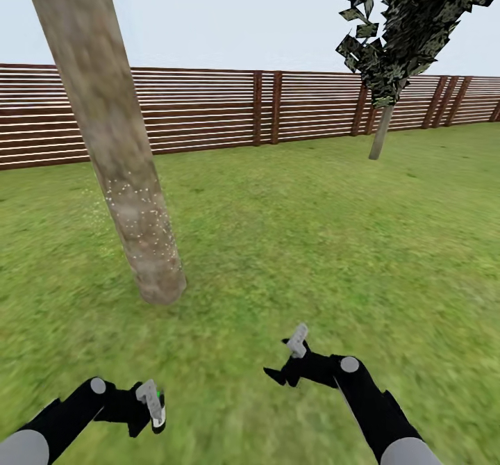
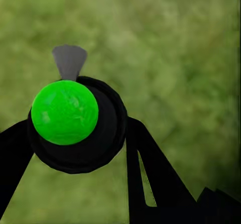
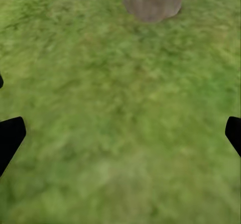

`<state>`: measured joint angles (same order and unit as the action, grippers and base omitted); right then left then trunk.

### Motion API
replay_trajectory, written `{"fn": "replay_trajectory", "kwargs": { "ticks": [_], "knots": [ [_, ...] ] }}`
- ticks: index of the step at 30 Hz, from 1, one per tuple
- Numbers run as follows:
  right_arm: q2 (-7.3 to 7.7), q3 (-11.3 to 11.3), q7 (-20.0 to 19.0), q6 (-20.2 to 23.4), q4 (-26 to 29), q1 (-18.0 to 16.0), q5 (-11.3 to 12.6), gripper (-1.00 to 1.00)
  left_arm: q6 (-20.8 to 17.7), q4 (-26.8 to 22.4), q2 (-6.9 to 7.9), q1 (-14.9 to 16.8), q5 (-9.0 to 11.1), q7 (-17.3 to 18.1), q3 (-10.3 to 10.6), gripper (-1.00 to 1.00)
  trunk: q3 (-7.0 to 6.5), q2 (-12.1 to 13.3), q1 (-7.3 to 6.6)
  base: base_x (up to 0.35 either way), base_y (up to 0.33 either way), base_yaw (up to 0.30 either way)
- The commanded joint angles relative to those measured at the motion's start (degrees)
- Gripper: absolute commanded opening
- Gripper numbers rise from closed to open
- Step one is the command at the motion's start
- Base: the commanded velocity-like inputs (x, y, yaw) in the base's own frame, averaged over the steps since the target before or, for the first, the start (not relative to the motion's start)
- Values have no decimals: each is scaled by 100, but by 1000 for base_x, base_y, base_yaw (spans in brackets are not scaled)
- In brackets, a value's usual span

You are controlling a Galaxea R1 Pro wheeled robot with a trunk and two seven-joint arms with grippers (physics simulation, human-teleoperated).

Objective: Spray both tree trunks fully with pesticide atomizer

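Observation:
The pesticide atomizer (image 1: 152,402), black with a grey trigger head and a green spot, sits in my left gripper (image 1: 149,409), which is shut on it low at the left of the head view. The left wrist view looks at the atomizer (image 2: 75,118) end-on between black fingers (image 2: 150,169). One tree trunk (image 1: 114,138) leans close ahead on the left, its lower part dotted with white specks. A second tree (image 1: 410,20) stands far right by the fence, its thin trunk (image 1: 380,135) bare. My right gripper (image 1: 285,358) hangs open over grass, and its wrist view shows the near trunk base (image 3: 152,0).
A brown slatted fence (image 1: 208,107) closes the garden behind both trees. Green lawn (image 1: 312,242) stretches between the near trunk and the far tree.

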<state>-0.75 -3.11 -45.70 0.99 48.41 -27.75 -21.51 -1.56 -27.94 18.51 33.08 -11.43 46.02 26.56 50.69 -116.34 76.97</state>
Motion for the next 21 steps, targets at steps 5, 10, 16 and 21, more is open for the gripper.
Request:
{"fn": "replay_trajectory", "kwargs": {
  "ticks": [5,10,16,21],
  "knots": [
    [-29,-562,-838,19,37,-16,-68,100,315,-3,-46,-3,-84,238,244,-100,5,-2,-1,0,0,0],
    [-34,-1398,-1085,511,526,-121,-73,100,599,-21,-75,1,-192,851,492,-100,5,-2,-1,0,0,0],
    [-186,-1437,-1196,817,713,-125,-88,-100,576,-79,-208,39,-686,960,482,-100,5,-2,-1,0,0,0],
    [-188,-2127,-1197,823,720,-125,-102,-100,569,-88,-311,66,-702,961,490,-100,5,-2,-1,0,0,0]
  ]
}}
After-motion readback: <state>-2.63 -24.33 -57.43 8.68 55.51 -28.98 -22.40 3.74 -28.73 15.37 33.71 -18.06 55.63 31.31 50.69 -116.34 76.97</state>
